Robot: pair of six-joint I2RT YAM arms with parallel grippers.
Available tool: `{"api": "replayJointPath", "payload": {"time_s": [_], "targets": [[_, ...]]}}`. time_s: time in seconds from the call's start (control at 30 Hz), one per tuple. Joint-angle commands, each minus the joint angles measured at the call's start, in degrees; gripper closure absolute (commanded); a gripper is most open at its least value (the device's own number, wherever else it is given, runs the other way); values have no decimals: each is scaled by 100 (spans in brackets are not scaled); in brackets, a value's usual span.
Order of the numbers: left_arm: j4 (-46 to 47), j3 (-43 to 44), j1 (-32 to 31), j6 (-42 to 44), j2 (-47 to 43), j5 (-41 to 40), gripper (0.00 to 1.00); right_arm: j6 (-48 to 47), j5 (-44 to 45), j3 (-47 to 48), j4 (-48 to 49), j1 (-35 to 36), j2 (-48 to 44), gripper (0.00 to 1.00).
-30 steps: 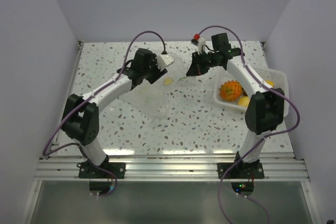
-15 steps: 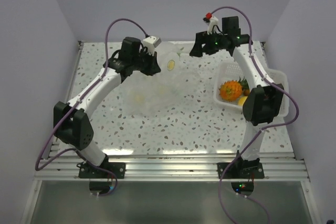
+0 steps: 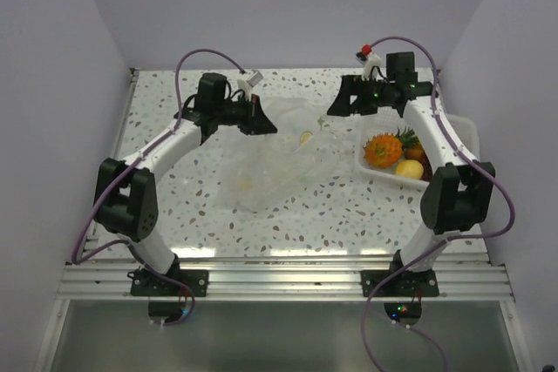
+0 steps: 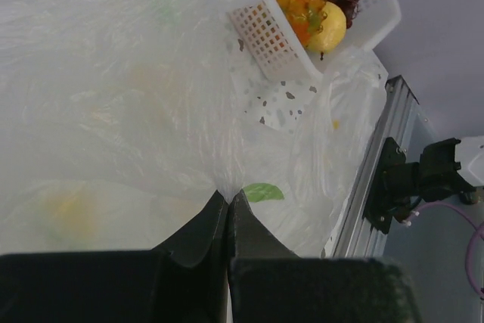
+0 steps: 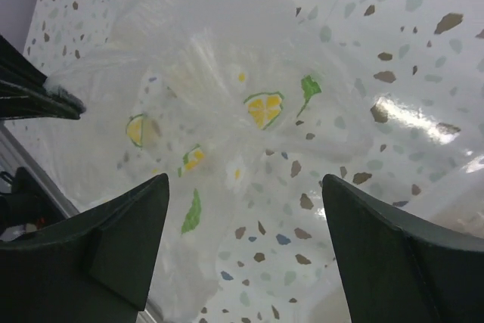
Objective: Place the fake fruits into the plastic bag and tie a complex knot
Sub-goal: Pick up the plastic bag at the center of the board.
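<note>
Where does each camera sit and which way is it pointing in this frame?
Top external: fixed above and behind the robot, looking down at the table; both arms show whole.
Left wrist: on the left arm, looking along the shut left gripper, which pinches the plastic bag, toward the white tray of fake fruits.
Right wrist: on the right arm, looking down at the bag through the open right gripper.
Shared: both wrist views show the bag; top and left wrist show the tray.

Left arm (image 3: 166, 150) and right arm (image 3: 436, 128) arch up from their bases (image 3: 170, 280), wrists turned inward. Far from the bases, the left pincer (image 4: 228, 196) is pressed together, pinching the plastic bag (image 4: 136, 73). The right pincer (image 5: 243, 183) gapes wide, holding nothing.
</note>
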Motion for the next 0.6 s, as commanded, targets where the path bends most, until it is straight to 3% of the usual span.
{"api": "replayJointPath", "payload": {"time_s": [0.0, 0.1, 0.3, 0.37, 0.57], "targets": [[689, -178, 118, 106, -288, 896, 100, 737, -431, -347, 591, 29, 283, 15], [1240, -477, 153, 10, -437, 1046, 100, 1116, -545, -603, 821, 99, 415, 7], [1437, -557, 223, 35, -438, 757, 100, 705, -388, -656, 646, 222, 22, 6], [1307, -496, 232, 149, -411, 320, 100, 82, 41, -297, 157, 222, -164, 7], [981, -65, 268, 536, -174, 334, 100, -2466, 1097, 1259, -2224, -68, -130, 2]]}}
